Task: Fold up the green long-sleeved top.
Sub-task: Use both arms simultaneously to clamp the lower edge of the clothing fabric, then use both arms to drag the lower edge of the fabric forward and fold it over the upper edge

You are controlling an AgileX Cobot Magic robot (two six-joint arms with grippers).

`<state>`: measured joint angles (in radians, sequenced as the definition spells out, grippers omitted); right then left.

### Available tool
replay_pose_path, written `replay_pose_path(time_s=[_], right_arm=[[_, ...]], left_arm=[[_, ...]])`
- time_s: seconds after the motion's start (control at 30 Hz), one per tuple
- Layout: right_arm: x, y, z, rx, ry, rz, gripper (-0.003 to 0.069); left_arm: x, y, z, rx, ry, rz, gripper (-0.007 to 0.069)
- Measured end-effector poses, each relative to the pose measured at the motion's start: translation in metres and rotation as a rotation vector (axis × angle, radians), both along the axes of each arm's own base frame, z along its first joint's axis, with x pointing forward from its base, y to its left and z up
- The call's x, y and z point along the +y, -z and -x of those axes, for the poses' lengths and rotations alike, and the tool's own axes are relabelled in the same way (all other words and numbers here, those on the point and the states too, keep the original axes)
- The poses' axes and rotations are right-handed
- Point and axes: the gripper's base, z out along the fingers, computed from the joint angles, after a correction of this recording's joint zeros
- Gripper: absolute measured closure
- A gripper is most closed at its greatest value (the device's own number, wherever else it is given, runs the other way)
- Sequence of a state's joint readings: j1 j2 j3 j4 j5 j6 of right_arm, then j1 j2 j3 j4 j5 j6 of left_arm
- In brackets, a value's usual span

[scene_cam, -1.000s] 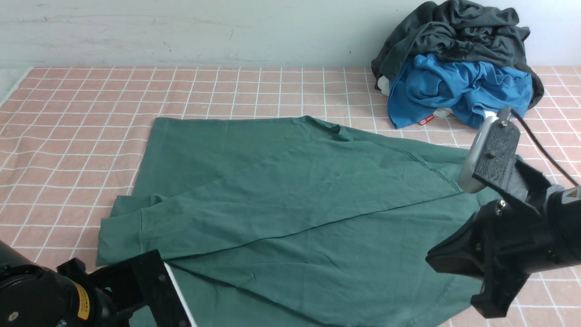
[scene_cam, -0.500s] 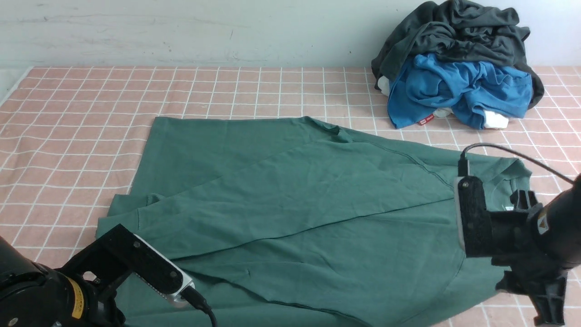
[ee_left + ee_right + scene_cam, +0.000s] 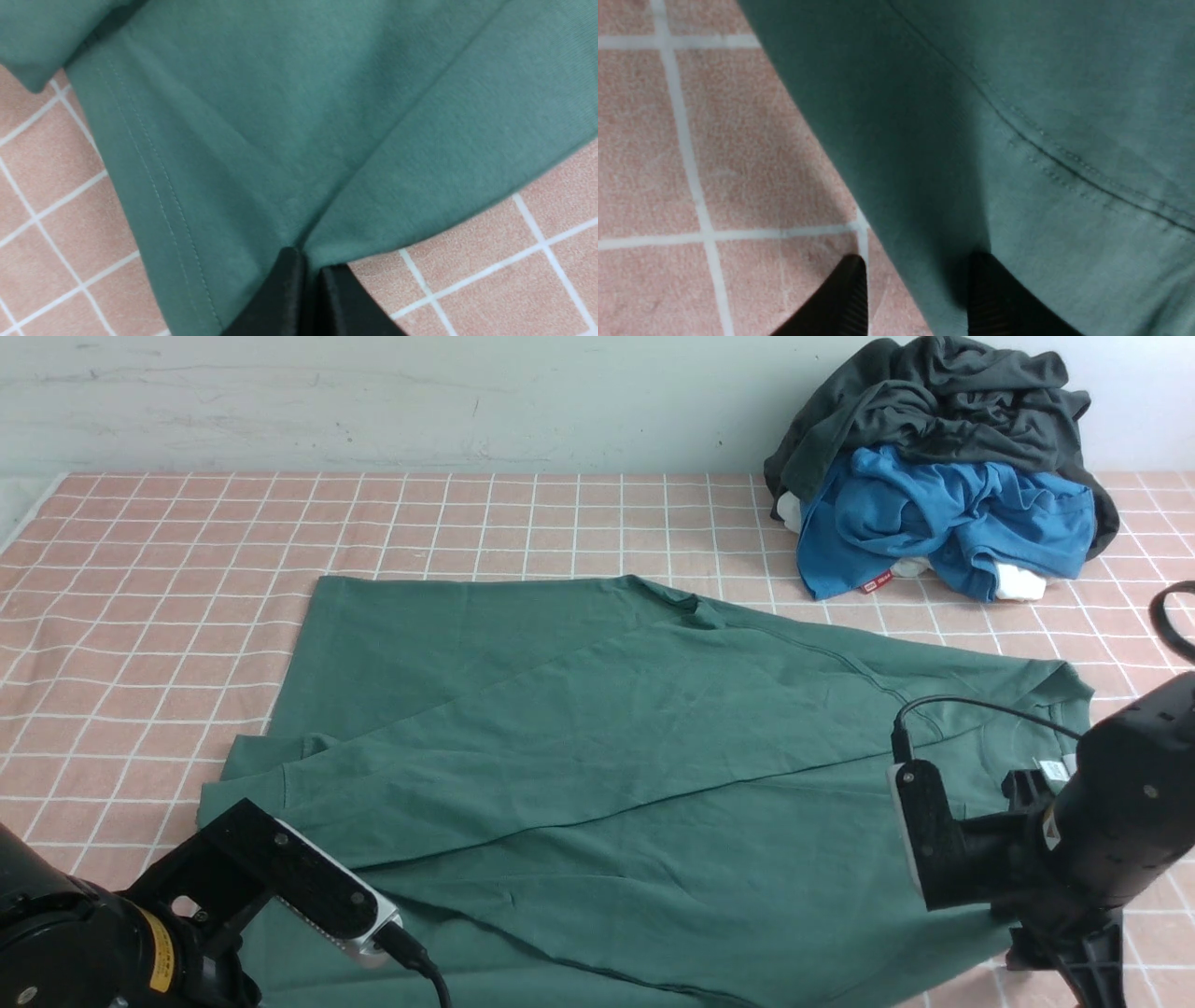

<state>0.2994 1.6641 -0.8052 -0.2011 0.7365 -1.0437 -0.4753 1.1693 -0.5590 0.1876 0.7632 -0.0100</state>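
Where the tablecloth point(image 3: 140, 569) bears the top point(image 3: 597, 756), spread flat, a clothes pile point(image 3: 943, 476) sits beyond it; the left gripper point(image 3: 308, 261) pinches the top's near edge tight, the right gripper point(image 3: 920, 280) stands open astride that edge, gripping nothing.

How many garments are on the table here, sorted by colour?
green top: 1
blue garment: 1
dark grey garment: 1
white cloth: scraps peek out beneath the blue one, count unclear
Total: 3 garments clearly seen
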Motion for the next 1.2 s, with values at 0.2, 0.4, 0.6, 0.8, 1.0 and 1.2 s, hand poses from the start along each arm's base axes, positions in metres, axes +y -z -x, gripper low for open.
replay_pose_path(time_s=[0.2, 0.4, 0.6, 0.8, 1.0, 1.2], right_arm=[[0.001, 0.000, 0.000, 0.011, 0.015, -0.008, 0.0561], [-0.002, -0.030, 0.002, -0.092, 0.205, -0.062, 0.0662], [-0.004, -0.076, -0.020, -0.290, 0.487, -0.114, 0.0664], [0.005, -0.095, -0.055, -0.456, 0.477, -0.193, 0.0664], [0.013, -0.087, -0.124, -0.570, 0.469, -0.261, 0.0664], [0.016, -0.061, -0.175, -0.579, 0.487, -0.261, 0.0664]], left_arm=[[-0.001, 0.000, 0.001, 0.015, -0.013, 0.014, 0.0618], [-0.002, -0.008, 0.002, 0.048, -0.036, 0.021, 0.0618], [0.003, -0.057, -0.034, -0.131, -0.083, 0.032, 0.0617], [0.023, -0.086, -0.101, -0.277, -0.227, 0.066, 0.0615], [0.033, -0.082, -0.203, -0.327, -0.305, 0.062, 0.0615], [0.030, -0.045, -0.278, -0.329, -0.288, 0.007, 0.0613]])
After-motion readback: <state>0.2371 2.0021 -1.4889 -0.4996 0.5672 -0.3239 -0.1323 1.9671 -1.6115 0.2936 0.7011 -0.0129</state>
